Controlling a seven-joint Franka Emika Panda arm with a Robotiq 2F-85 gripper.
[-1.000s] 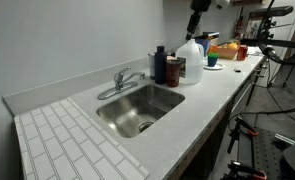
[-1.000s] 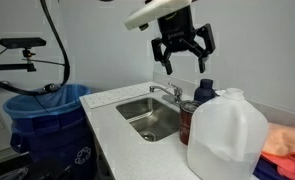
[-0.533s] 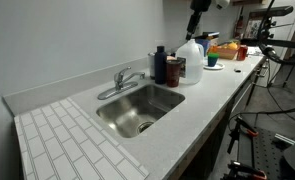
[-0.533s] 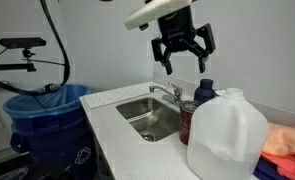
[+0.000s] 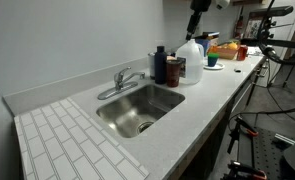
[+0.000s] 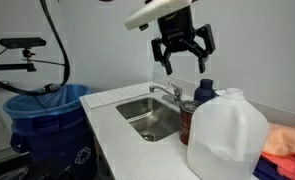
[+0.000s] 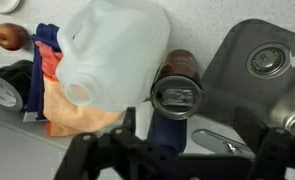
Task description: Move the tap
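Your tool [image 6: 186, 63] hangs spread wide over the desk [image 6: 120, 146], holding nothing and touching nothing, well above the tap [image 6: 165, 92] at the back edge of the sink [image 6: 155, 122].

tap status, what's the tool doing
Tool open, empty, high above the counter. Tap untouched behind the sink. Dark bottles and jug crowd its side.

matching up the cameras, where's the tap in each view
Exterior view: tap left of centre, by the wall.
Exterior view: tap near centre.
Wrist view: tap at bottom edge, right of centre, partly hidden.
Shared landmark: white jug, in all three.
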